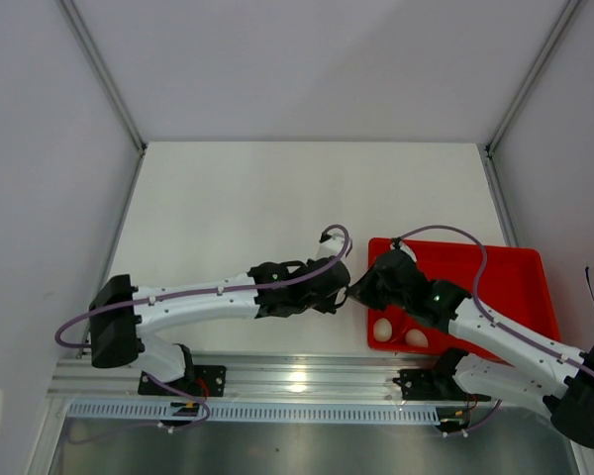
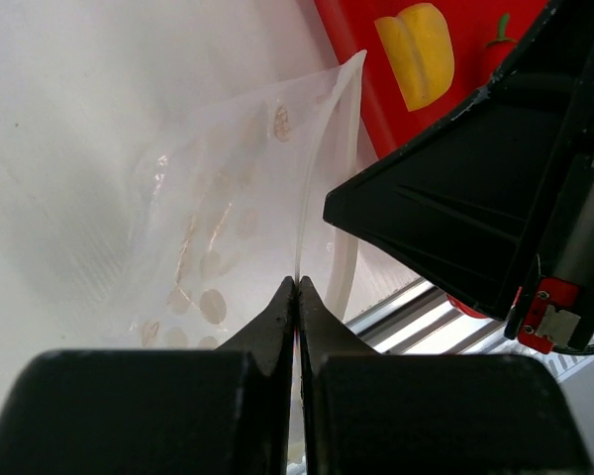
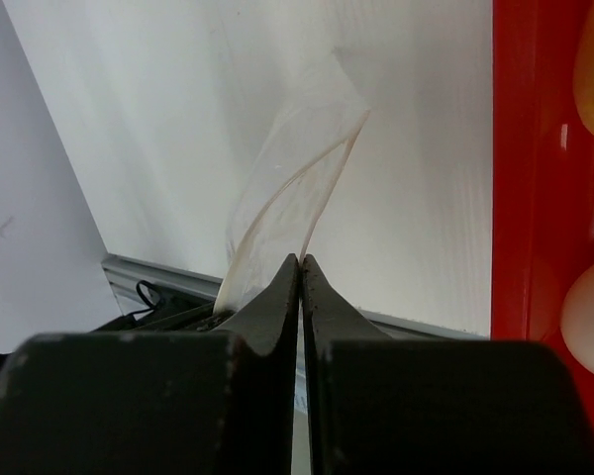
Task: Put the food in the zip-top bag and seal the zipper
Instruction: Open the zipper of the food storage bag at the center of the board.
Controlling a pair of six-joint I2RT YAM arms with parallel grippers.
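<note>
Nearest the arms' bases, two whitish eggs [image 1: 383, 330] lie side by side in the near left corner of the red tray [image 1: 515, 267]. Just left of that corner, the left tool [image 2: 297, 287] and the right tool [image 3: 300, 259] meet almost tip to tip over the white tabletop [image 1: 277, 198]. Each tool has its jaws pressed fully together on a thin edge of the zip-top bag [image 2: 228, 198], so the clear pouch is pinched from both sides. From those pinches the floppy film hangs down and curves away from the tools. Its zipper strip runs along the upper edge. Farther back, a yellow-orange piece [image 2: 416, 54] rests in the tray, apart from the bag.
</note>
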